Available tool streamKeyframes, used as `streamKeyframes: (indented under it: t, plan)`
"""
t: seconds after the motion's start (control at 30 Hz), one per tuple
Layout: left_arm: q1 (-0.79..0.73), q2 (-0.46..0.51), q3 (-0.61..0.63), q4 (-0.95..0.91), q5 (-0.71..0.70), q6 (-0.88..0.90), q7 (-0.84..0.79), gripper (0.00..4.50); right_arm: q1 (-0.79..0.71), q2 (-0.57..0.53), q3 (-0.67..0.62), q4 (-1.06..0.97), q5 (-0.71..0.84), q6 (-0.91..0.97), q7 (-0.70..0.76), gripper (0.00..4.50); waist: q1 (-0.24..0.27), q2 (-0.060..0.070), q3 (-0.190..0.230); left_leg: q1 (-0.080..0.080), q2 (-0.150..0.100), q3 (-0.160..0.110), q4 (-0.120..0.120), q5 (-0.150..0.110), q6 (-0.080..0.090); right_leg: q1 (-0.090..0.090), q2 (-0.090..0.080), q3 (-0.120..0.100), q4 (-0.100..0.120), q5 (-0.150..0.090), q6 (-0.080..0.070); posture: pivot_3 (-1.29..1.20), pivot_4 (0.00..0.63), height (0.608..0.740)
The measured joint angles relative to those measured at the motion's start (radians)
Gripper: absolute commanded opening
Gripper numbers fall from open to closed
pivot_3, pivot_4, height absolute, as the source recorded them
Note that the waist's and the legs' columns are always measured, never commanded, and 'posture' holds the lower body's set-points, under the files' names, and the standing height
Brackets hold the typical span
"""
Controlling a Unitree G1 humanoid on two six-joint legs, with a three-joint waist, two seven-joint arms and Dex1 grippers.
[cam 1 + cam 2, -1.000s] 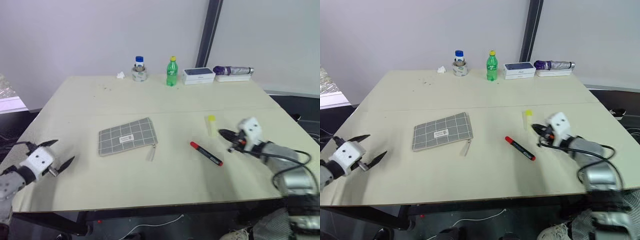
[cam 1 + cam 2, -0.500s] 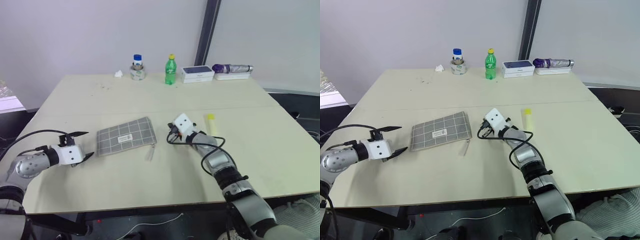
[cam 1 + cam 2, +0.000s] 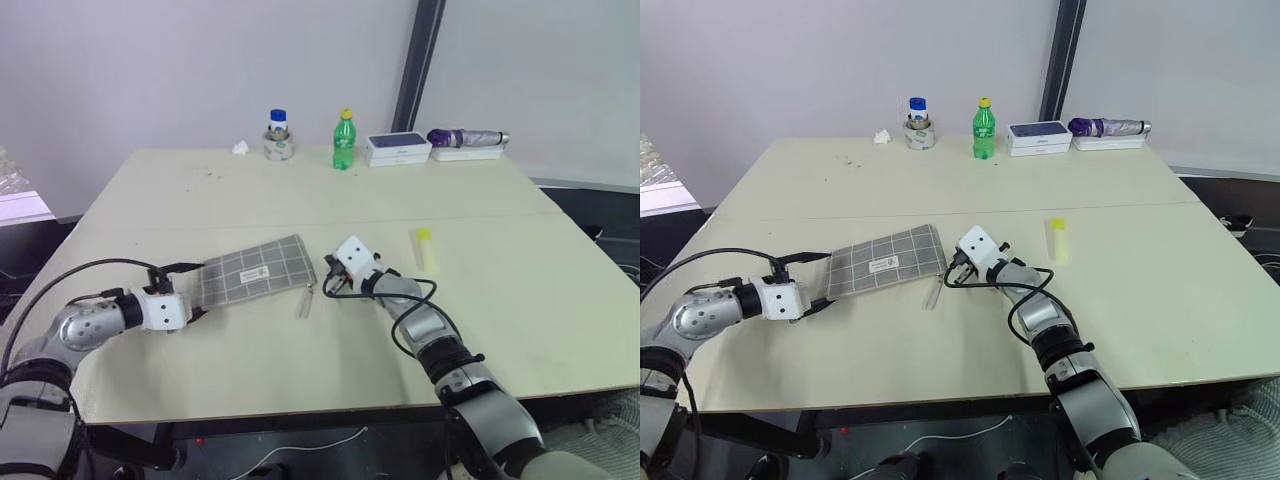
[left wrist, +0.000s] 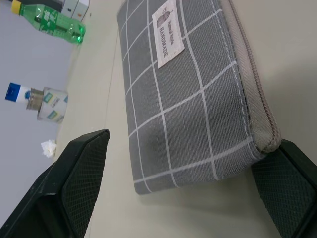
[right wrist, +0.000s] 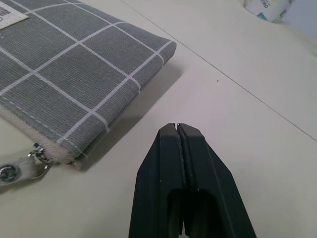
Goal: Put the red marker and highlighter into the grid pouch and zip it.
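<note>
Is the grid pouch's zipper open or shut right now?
Shut, as far as visible: the grid pouch lies flat, its zipper edge pressed together, nothing showing inside.

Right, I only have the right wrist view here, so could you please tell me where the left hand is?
Observer: The left hand is at the grid pouch's opposite short end, open, with one finger on either side of that end.
Operator: Thank you. And where is the highlighter?
Observer: The highlighter lies on the table on the right side of the right arm, well apart from the pouch.
Operator: Does the pouch look open along its length?
Observer: No. In the left wrist view, the zipper looks closed along the stretch that shows.
</note>
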Motion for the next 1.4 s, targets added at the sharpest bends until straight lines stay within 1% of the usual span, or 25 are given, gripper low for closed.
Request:
streamKeyframes:
  t: [0.07,0.17,0.27,0.3,0.37,0.53,0.57,0.63,0.7,0.77,0.87,0.93,1.03,1.13,1.27,1.4]
  plan:
    - [-0.003,-0.001,-0.012,0.008,0.0,0.0,-0.007,3.63,0.003,-0.003,0.0,0.0,-0.005,0.0,0.003,0.0,0.0,0.0,0.0,0.0,0.0,0.0,0.0,0.0,0.0,0.0,0.0,0.0,0.0,0.0,0.0,0.0,0.15,0.74]
    - [0.0,-0.006,-0.029,0.026,0.0,0.001,-0.016,2.12,0.012,-0.011,0.0,-0.001,-0.008,0.0,0.01,0.0,0.0,0.0,0.0,0.0,0.0,0.0,0.0,0.0,0.0,0.0,0.0,0.0,0.001,0.0,0.0,0.0,0.15,0.74]
    - [0.003,-0.012,-0.039,0.034,-0.003,0.002,-0.035,0.44,0.018,-0.018,-0.001,-0.003,-0.008,0.0,0.014,0.0,0.0,0.0,0.0,0.0,0.0,0.0,0.001,0.0,0.0,0.0,0.0,0.0,0.002,0.0,0.0,0.0,0.15,0.74]
    - [-0.004,-0.01,-0.038,0.033,-0.007,0.003,-0.037,0.03,0.019,-0.018,-0.001,-0.006,-0.008,0.0,0.015,0.0,0.0,0.001,-0.001,0.001,0.0,0.0,0.001,0.0,0.0,0.0,0.0,0.0,0.002,0.0,0.0,0.0,0.15,0.74]
    - [-0.005,-0.01,-0.041,0.035,-0.009,0.004,-0.049,0.03,0.024,-0.019,-0.001,-0.022,-0.008,0.001,0.019,0.0,-0.003,0.004,-0.002,0.001,0.0,0.001,0.0,0.0,0.0,0.0,0.0,0.0,0.002,0.0,0.0,0.0,0.15,0.74]
    - [-0.005,-0.022,-0.03,0.042,-0.048,0.017,-0.088,0.03,0.045,-0.033,-0.005,-0.084,0.011,0.024,0.06,0.0,-0.002,0.005,-0.003,0.001,0.0,0.001,0.0,0.0,0.0,0.0,0.0,0.0,0.002,0.0,0.0,0.0,0.15,0.74]
    - [-0.002,-0.031,-0.021,0.043,-0.07,0.027,-0.104,0.0,0.055,-0.037,-0.008,-0.107,0.02,0.039,0.077,0.25,-0.001,0.005,-0.003,0.001,0.0,0.001,0.0,0.0,0.0,0.0,0.0,0.0,0.002,0.0,0.0,0.0,0.15,0.74]
    - [0.008,-0.051,0.007,0.039,-0.133,0.049,-0.145,0.0,0.085,-0.041,-0.028,-0.179,0.073,0.088,0.125,0.91,0.001,0.005,-0.003,0.001,0.002,0.001,0.001,0.0,0.0,0.0,0.0,0.0,0.002,0.0,0.0,0.0,0.15,0.74]
    - [0.028,-0.07,0.029,0.013,-0.196,0.08,-0.184,0.0,0.113,-0.046,-0.054,-0.266,0.128,0.152,0.163,1.83,0.001,0.005,-0.003,0.001,0.002,0.001,0.001,0.0,0.0,0.0,0.0,0.0,0.002,0.0,0.0,0.0,0.15,0.74]
    - [0.058,-0.089,0.053,-0.031,-0.253,0.112,-0.213,0.0,0.138,-0.061,-0.082,-0.368,0.183,0.242,0.189,2.97,0.0,0.005,-0.003,0.0,0.003,0.001,0.001,0.0,0.0,0.0,0.0,0.0,0.002,0.0,0.0,0.0,0.15,0.74]
    - [0.115,-0.101,0.074,-0.115,-0.312,0.164,-0.228,0.0,0.179,-0.088,-0.108,-0.522,0.255,0.402,0.215,4.46,-0.003,0.004,-0.003,0.0,0.004,0.001,0.001,0.0,0.0,-0.001,0.0,0.0,0.002,0.0,0.0,0.0,0.15,0.74]
    - [0.145,-0.111,0.094,-0.17,-0.343,0.212,-0.227,0.0,0.208,-0.082,-0.102,-0.582,0.28,0.488,0.215,4.46,-0.004,0.004,-0.003,0.0,0.004,0.001,0.001,0.0,0.0,-0.001,0.001,0.0,0.002,0.0,0.0,0.0,0.15,0.74]
    - [0.182,-0.125,0.113,-0.261,-0.378,0.276,-0.216,0.0,0.228,-0.031,-0.075,-0.6,0.285,0.571,0.176,4.46,-0.007,0.004,-0.003,0.0,0.005,0.001,0.001,0.0,0.0,-0.001,0.001,0.0,0.003,0.0,0.0,0.0,0.15,0.74]
    - [0.213,-0.131,0.129,-0.342,-0.387,0.319,-0.2,0.0,0.221,0.034,-0.066,-0.598,0.288,0.624,0.119,4.46,-0.006,0.004,-0.003,0.0,0.005,0.001,0.001,0.0,0.0,-0.002,0.001,0.0,0.003,0.0,0.0,0.0,0.15,0.74]
    - [0.259,-0.131,0.144,-0.431,-0.392,0.372,-0.181,0.0,0.193,0.084,-0.083,-0.58,0.293,0.675,0.06,4.46,0.0,0.004,-0.003,0.0,0.004,0.001,0.001,0.0,0.0,-0.001,0.0,0.0,0.003,0.0,0.0,0.0,0.15,0.74]
    - [0.281,-0.132,0.152,-0.48,-0.391,0.407,-0.162,0.0,0.187,0.127,-0.101,-0.558,0.305,0.716,0.013,4.46,-0.003,0.004,-0.003,0.0,0.004,0.001,0.001,0.0,0.0,-0.002,0.001,0.0,0.003,0.0,0.0,0.0,0.15,0.74]
